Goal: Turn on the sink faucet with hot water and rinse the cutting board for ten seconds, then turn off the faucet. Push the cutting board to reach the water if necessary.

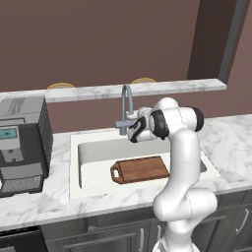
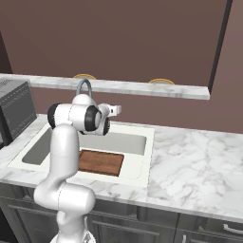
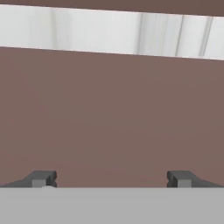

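The grey gooseneck sink faucet (image 1: 127, 98) (image 2: 84, 85) stands behind the off-white sink (image 1: 93, 147) (image 2: 130, 142); no water runs from it. The reddish-brown cutting board (image 1: 142, 169) (image 2: 101, 162) lies flat on the basin floor at the near right, its handle pointing left. My gripper (image 1: 132, 129) (image 2: 109, 111) (image 3: 111, 178) hovers at the level of the faucet's base, just right of it, and points at the brown back wall. Its fingers are spread wide and hold nothing. From the right base view my arm hides the faucet's base and lever.
A dark coffee machine (image 1: 22, 142) (image 2: 16, 111) stands on the counter left of the sink. A raised marble ledge (image 1: 147, 88) (image 2: 118, 87) (image 3: 109, 33) runs along the wall behind the faucet. Marble counter (image 2: 190, 161) stretches to the right.
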Robot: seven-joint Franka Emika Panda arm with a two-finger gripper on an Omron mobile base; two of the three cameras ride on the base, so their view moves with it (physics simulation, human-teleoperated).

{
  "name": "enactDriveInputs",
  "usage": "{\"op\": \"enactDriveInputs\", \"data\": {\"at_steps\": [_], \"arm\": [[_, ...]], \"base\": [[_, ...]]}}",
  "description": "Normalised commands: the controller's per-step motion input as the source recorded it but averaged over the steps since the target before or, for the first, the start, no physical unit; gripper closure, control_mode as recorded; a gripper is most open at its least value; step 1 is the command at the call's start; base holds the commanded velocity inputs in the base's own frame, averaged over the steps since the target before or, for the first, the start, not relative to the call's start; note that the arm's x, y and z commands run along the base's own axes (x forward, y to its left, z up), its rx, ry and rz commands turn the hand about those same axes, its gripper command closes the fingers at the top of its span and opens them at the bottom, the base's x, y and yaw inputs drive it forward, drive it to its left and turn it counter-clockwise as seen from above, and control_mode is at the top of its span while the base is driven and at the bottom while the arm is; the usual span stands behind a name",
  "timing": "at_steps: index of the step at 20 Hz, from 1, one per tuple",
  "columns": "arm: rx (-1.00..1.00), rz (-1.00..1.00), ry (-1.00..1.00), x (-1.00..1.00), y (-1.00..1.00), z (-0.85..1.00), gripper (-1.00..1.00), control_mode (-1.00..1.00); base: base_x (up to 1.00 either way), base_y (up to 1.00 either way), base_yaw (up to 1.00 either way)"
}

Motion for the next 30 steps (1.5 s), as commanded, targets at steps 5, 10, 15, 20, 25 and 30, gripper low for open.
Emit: {"op": "enactDriveInputs", "data": {"at_steps": [5, 10, 15, 20, 25, 30], "arm": [[0.01, 0.00, 0.00, -0.15, -0.23, -0.20, -1.00, -1.00], [0.00, 0.00, 0.00, -0.28, -0.29, -0.25, -1.00, -1.00], [0.00, 0.00, 0.00, -0.32, -0.25, -0.27, -1.00, -1.00], [0.00, 0.00, 0.00, -0.34, -0.28, -0.24, -1.00, -1.00], [0.00, 0.00, 0.00, -0.30, -0.26, -0.21, -1.00, -1.00], [0.00, 0.00, 0.00, -0.29, -0.25, -0.25, -1.00, -1.00]], "base": [[0.00, 0.00, 0.00], [0.00, 0.00, 0.00], [0.00, 0.00, 0.00], [0.00, 0.00, 0.00], [0.00, 0.00, 0.00], [0.00, 0.00, 0.00]]}}
